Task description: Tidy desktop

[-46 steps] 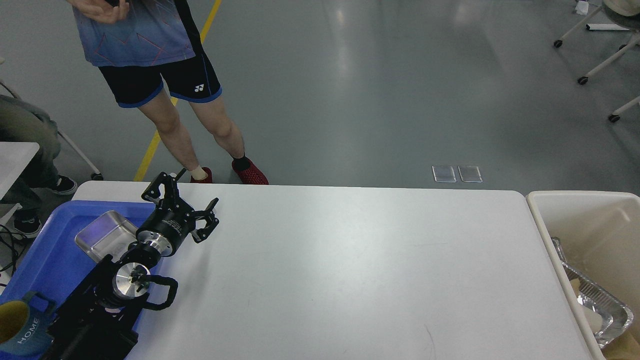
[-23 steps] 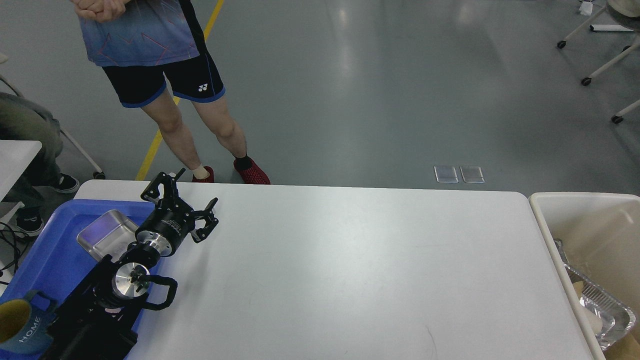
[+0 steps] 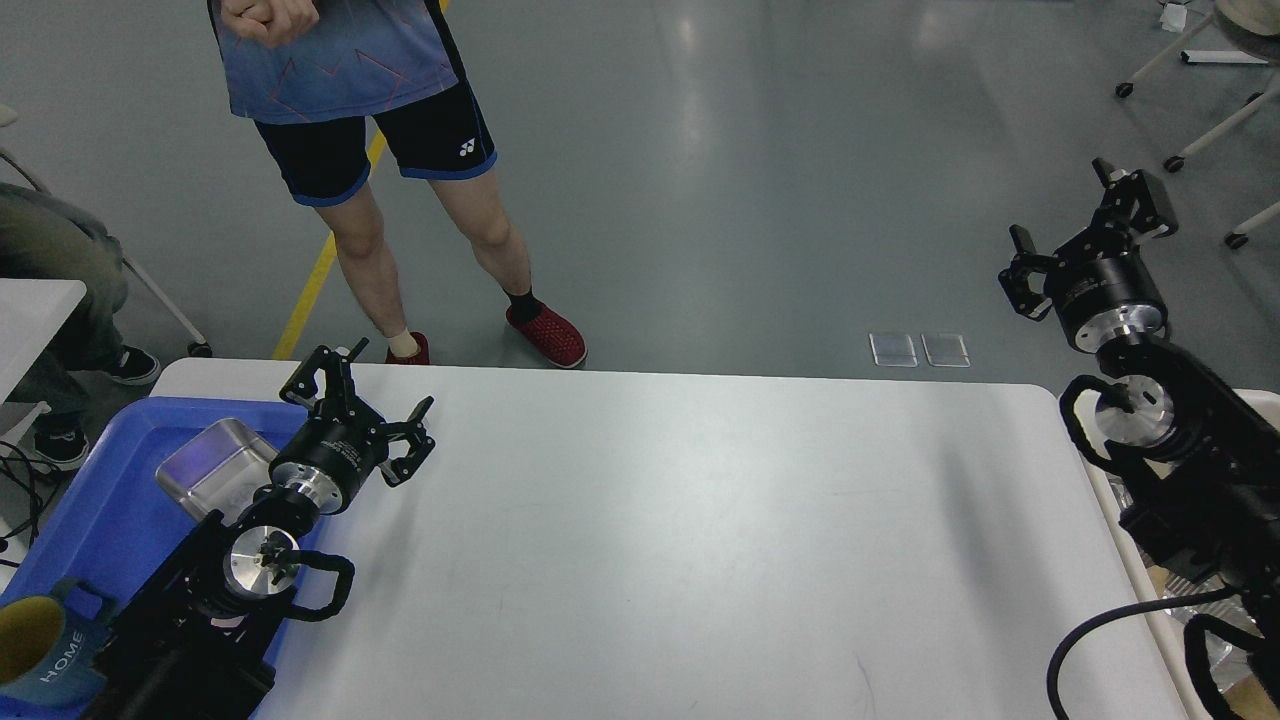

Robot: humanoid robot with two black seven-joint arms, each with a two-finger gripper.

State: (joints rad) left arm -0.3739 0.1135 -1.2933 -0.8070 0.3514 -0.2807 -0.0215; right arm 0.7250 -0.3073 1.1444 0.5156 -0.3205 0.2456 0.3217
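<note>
White and smooth, the worktop (image 3: 680,520) fills the lower middle of the frame, flanked by a blue tray (image 3: 90,510) at lower left holding a metal container (image 3: 205,468) and a mug (image 3: 35,655). The left claw (image 3: 358,400) is seen spread and empty over the tray's right edge — the right claw (image 3: 1085,235), at upper right, is likewise spread, gripping nothing.
</note>
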